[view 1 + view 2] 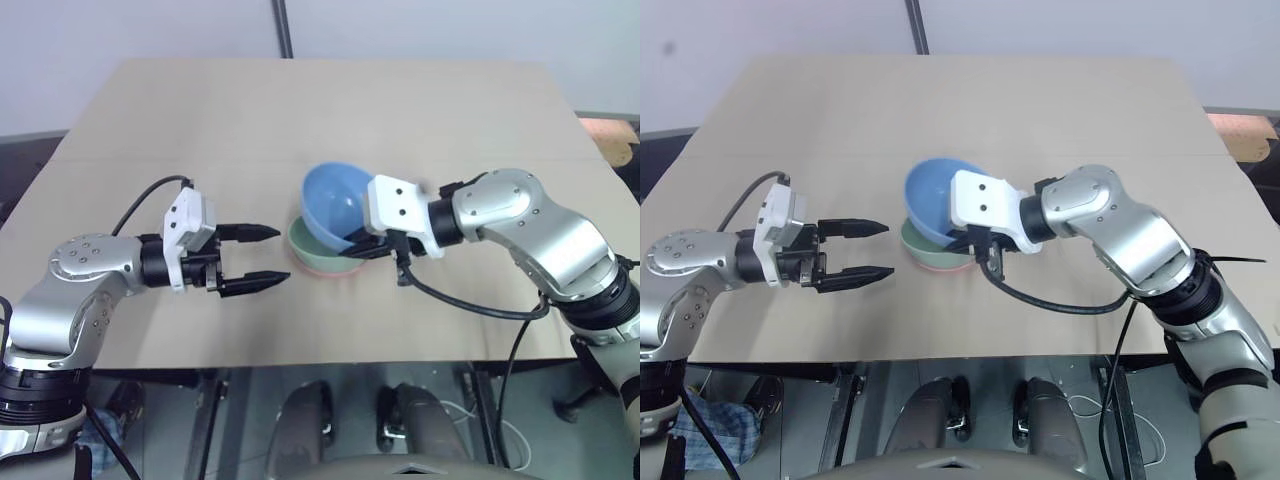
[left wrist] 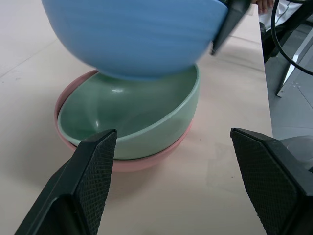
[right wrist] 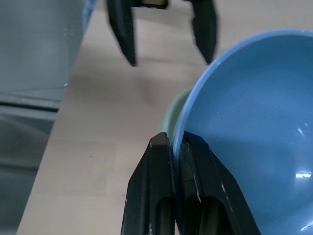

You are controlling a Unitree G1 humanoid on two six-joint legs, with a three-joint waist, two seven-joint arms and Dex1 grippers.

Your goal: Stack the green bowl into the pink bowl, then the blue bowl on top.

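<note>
Left gripper [image 1: 262,257] sits nearest, low over the table [image 1: 330,110], fingers spread wide and holding nothing; it points at the stack from just beside it. Judged: parked close as a ready support, not part of the lift.

Table: tan, bare apart from the bowls, which sit between the two grippers.

Right gripper [image 3: 175,147]: clenched on the blue bowl [image 1: 335,205], one finger inside the rim, one outside, wall pinched between them. A rim pinch suits a bowl too wide to span, and it leaves the underside free to drop into the bowl below.

Blue bowl: hangs tilted from the right gripper, mouth turned up and away from the left gripper, its bottom just above the green bowl [image 2: 129,117]. Whether it touches the green rim, I cannot tell. Not yet seated; judged, it needs levelling before release.

Green bowl: under the blue one, already nested in the pink bowl [image 2: 142,164], slightly tilted.

Pink bowl: flat on the table, only its rim showing around the green.
</note>
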